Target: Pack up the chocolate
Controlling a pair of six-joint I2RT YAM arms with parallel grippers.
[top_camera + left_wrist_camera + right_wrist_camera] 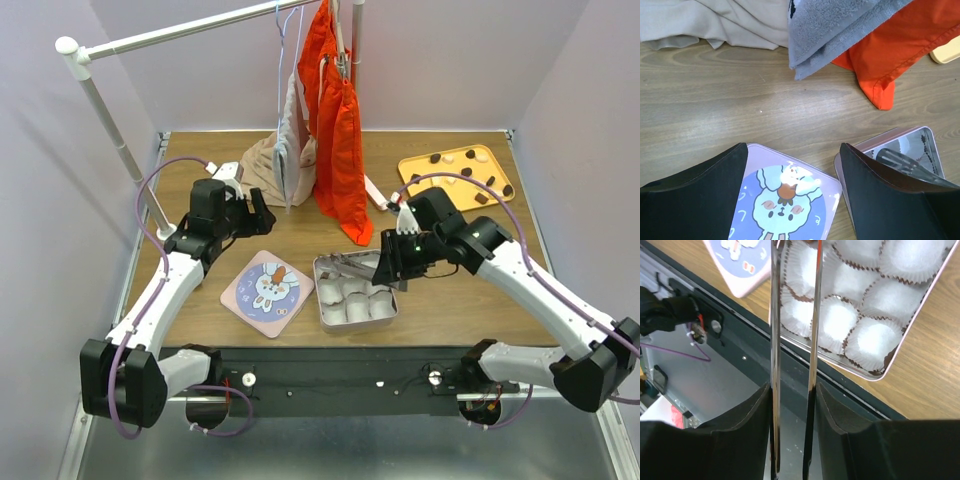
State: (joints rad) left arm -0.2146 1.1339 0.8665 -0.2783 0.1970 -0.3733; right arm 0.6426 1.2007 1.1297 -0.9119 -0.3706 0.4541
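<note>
Right gripper (794,405) clamps one tongs (774,340) above tin (319,292).
Tongs narrow, load unclear; left gripper (792,165) wide; about ten chocolates (467,171) beyond tin, right.

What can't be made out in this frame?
Tongs tips: right wrist view, cut off by the top edge; too small in the top view to show whether they hold anything.
Chocolate on the yellow tray: top view only, too small to count.
Tin: left wrist view, partly behind the left gripper.
</note>
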